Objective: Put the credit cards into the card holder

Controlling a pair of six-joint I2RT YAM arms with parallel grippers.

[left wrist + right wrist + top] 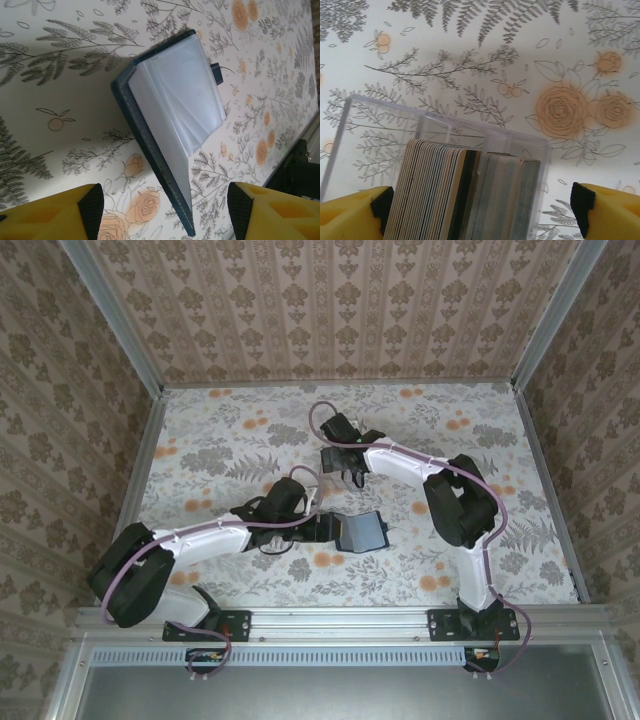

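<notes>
The card holder (165, 95) lies open on the floral table, its dark navy cover underneath and clear plastic sleeves fanned on top. My left gripper (165, 215) is open; the holder's near corner reaches between its fingers (91, 210) without touching either. From above, the holder (362, 531) sits just right of the left gripper (322, 528). The credit cards (445, 190) stand on edge in two packed stacks inside a clear plastic box (485, 135). My right gripper (482, 210) is open, with the stacks between its fingers (582, 207). Seen from above, the right gripper (348, 472) points down at mid-table.
The table (480, 430) is covered in a floral cloth, with patterned walls on three sides and a metal rail (340, 618) along the near edge. Open cloth lies to the far left and far right.
</notes>
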